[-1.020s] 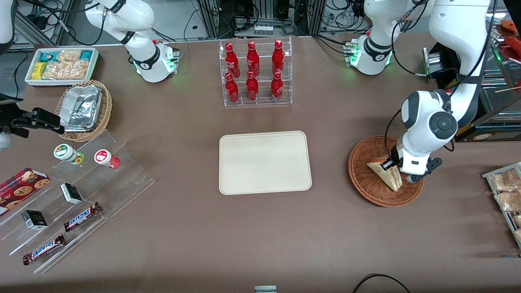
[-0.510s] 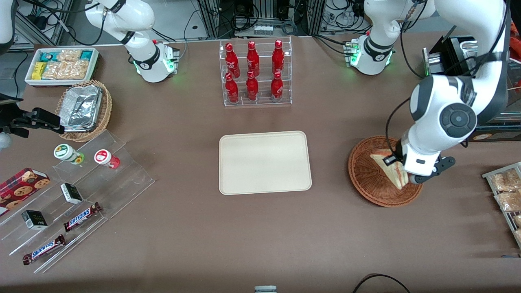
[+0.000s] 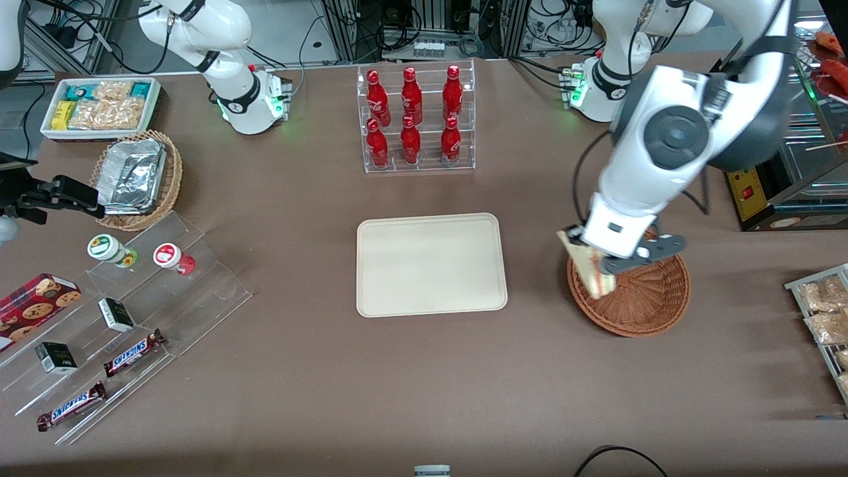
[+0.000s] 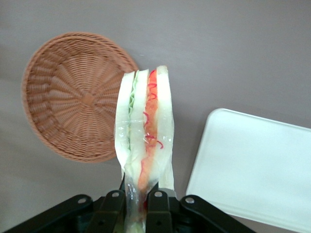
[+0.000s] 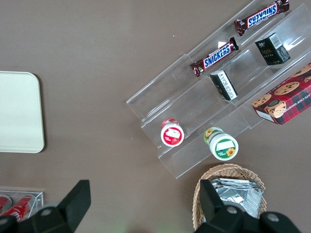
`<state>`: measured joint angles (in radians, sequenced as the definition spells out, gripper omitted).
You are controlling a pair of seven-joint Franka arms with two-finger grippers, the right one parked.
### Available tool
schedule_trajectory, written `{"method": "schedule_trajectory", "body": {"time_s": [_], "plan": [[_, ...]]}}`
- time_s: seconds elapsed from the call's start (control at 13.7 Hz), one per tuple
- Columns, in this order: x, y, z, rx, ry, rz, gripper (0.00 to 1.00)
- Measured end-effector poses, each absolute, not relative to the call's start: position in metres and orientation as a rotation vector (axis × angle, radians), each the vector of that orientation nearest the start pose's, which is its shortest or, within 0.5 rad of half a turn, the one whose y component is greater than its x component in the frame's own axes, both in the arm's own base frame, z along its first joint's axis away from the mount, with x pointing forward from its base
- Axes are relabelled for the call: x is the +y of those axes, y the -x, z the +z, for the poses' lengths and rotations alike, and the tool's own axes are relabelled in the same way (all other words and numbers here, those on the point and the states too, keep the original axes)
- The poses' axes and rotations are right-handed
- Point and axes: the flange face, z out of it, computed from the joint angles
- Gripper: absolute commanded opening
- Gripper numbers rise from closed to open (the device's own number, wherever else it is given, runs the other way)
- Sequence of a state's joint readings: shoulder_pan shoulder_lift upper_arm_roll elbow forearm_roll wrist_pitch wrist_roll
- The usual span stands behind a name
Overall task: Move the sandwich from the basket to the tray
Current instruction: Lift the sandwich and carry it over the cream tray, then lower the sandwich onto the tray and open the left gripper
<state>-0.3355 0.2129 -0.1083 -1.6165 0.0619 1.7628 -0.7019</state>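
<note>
Sandwich (image 4: pixel 144 131) clear of basket (image 3: pixel 646 298), hanging in air above basket rim nearest tray (image 3: pixel 430 265); gripped by one narrow corner so cut face with red and green layers shows in wrist view (likely easiest hold on wedge lying flat in shallow bowl). End effector (image 4: pixel 137 196) nearly closed, fingers (image 4: pixel 156 200) pinching wrapped bread from both sides; touching nothing else. Basket now bare. Tray on worktop, near basket, toward parked arm's end, nothing on it. Remaining, by judgement: carry across to tray, lower, release.
</note>
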Motion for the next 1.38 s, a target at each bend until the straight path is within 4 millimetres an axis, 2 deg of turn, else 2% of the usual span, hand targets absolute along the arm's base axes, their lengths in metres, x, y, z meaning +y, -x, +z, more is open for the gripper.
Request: {"method": "schedule_trajectory", "body": {"time_s": [0.15, 0.29, 0.66, 0.8, 1.09, 1.38], "plan": [[-0.295, -0.555, 0.494, -0.303, 3.084, 0.063, 0.00], [-0.333, -0.546, 0.485, -0.226, 3.100, 0.085, 0.00], [-0.428, -0.531, 0.441, -0.119, 3.110, 0.131, 0.00], [-0.457, -0.528, 0.421, -0.077, 3.120, 0.128, 0.00], [-0.498, -0.516, 0.379, -0.030, 3.134, 0.119, 0.00], [-0.518, -0.508, 0.337, 0.007, 3.134, 0.129, 0.00]]}}
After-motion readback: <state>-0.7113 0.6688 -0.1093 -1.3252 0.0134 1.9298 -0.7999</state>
